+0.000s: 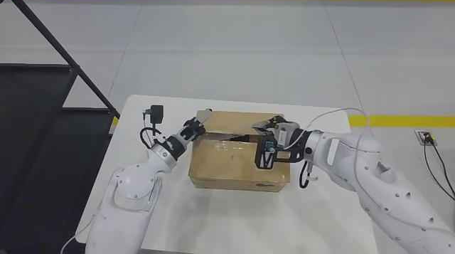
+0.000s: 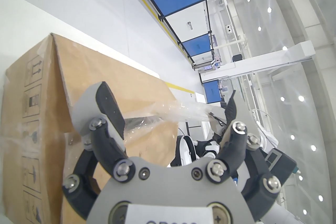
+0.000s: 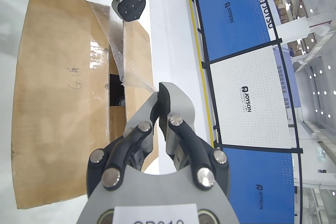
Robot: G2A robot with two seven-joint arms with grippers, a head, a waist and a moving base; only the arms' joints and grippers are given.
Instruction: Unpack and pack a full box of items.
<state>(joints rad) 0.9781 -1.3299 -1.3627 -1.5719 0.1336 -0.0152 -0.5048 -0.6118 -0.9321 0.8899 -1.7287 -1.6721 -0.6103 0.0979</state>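
Cardboard box [image 1: 238, 165] on tabletop [image 1: 234, 218], seam gapped; right tool [image 3: 162, 95] clenched on clear tape [image 3: 118, 51]; left tool [image 2: 168, 103] released at box corner (contact unclear). Risk: tape tears short, or pull drags box.

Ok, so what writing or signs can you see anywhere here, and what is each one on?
Cardboard box, side: handling pictograms, upward arrows among them; no words.
Box top: handwritten scrawl, illegible.
Wall panels: a maker's logo and name; smaller characters beside, too small.
Left tool, right tool pinching clear tape: labels cut off by picture edge.
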